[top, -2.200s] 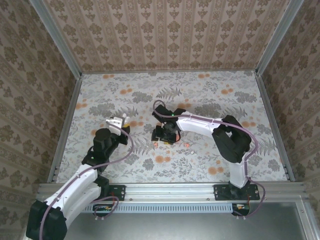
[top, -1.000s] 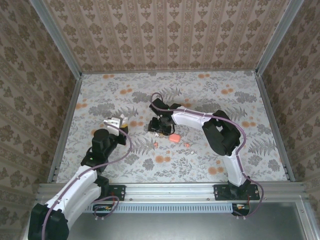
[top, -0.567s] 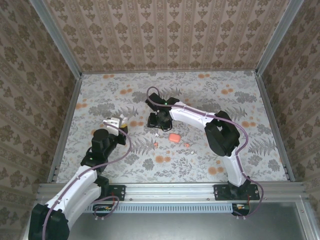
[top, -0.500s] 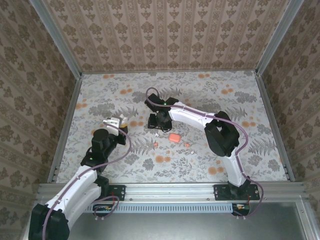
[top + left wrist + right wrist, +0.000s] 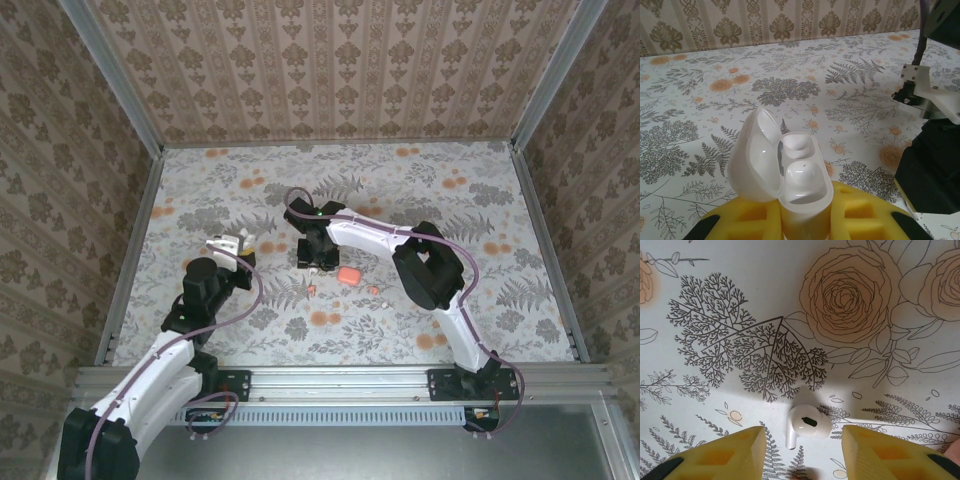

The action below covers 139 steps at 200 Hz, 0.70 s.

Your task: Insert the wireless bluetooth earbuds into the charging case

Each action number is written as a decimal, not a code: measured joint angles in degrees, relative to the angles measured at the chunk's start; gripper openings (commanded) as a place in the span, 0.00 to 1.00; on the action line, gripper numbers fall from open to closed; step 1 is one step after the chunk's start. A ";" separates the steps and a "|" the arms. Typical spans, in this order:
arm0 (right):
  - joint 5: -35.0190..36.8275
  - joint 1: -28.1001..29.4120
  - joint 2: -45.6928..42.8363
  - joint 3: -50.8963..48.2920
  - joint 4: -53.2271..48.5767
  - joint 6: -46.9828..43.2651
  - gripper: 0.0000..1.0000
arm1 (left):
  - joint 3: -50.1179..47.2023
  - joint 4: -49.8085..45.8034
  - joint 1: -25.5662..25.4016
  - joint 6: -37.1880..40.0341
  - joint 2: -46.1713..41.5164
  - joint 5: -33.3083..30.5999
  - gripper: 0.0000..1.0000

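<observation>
- The white earbud (image 5: pixel 807 424) lies on the desk (image 5: pixel 480 200), bulb up and its short stem pointing toward the camera in the right wrist view. It is not yet picked up.
- The right gripper (image 5: pixel 803 440) now straddles it. The jaws are part-open, with a gap showing on each side of the earbud, and they have been narrowing over the last second, so I read this as a grasp about to close.
- Two seconds ago the right arm sat over the pink case (image 5: pixel 348 275). It has since swung left and slightly away, leaving that case uncovered on the desk, with small pinkish pieces (image 5: pixel 312 290) near it.
- The white charging case (image 5: pixel 790 170) stands well to the left, lid open. It is clamped between the yellow pads of the left gripper (image 5: pixel 805 215), which has not moved.
- Whether one of the case's wells is already filled I cannot tell.
- For the task: the target has switched to this white earbud. It must be lifted and carried across to the held case.
</observation>
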 measured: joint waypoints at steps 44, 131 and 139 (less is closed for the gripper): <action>0.00 0.00 1.33 0.74 0.00 -0.13 0.40 | 0.00 0.00 0.00 0.00 0.00 0.00 0.10; 0.02 -0.11 2.14 0.90 0.00 -0.85 0.30 | 0.00 0.00 0.33 0.00 0.00 0.68 0.10; 0.04 -0.11 2.14 0.90 0.09 -1.03 0.29 | 0.00 0.00 0.33 0.00 0.00 0.74 0.10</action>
